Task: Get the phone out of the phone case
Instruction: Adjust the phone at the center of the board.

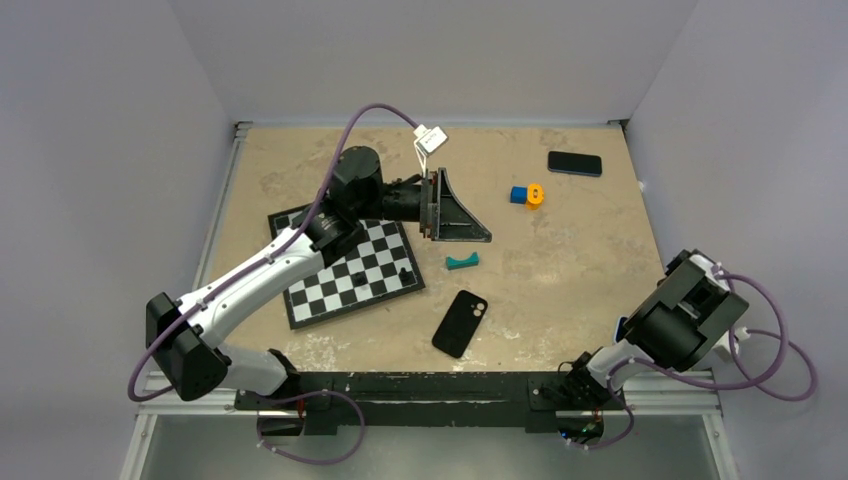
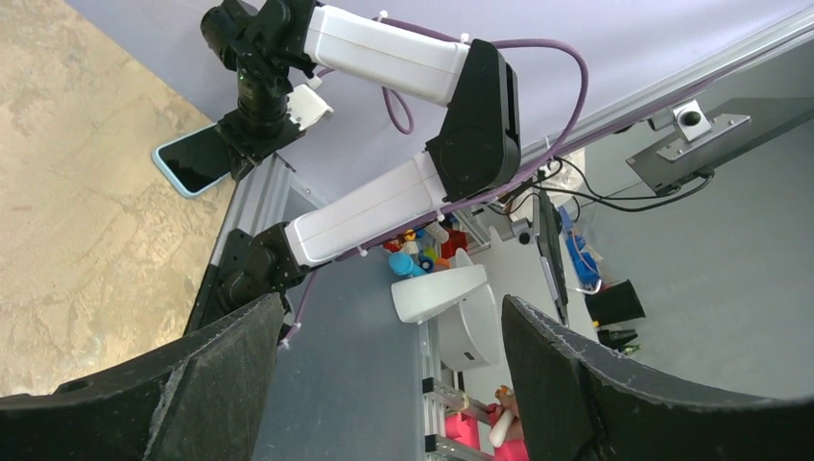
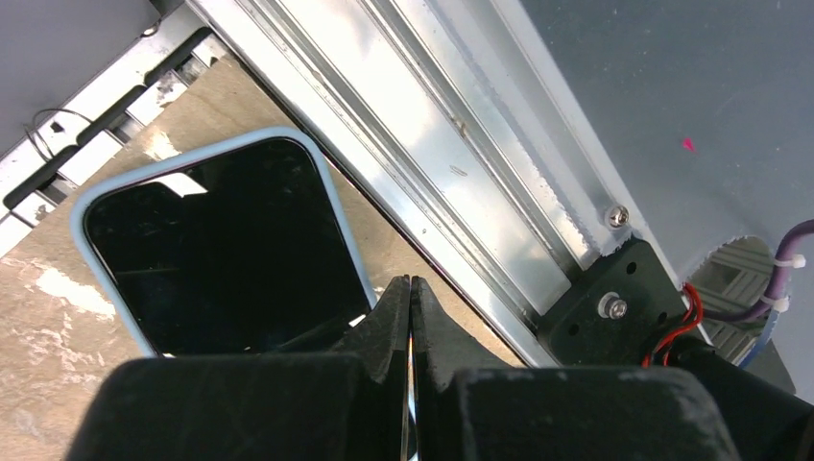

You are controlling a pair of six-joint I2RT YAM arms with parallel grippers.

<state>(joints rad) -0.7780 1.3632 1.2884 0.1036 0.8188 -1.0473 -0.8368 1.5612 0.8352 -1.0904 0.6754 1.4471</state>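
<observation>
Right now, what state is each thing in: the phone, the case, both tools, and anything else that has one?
Phone: out of the case, screen up and dark, flat on the table.
Case: empty, lying flat.
Left tool: open, holding nothing.
Right tool: shut, tips at the phone's edge.
Black slab: lying flat, far from both tools.

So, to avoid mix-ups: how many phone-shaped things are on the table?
3: a black slab far right; the phone case front centre; the phone, blue-rimmed, at the near right edge by the right gripper. Others could be hidden.
</observation>
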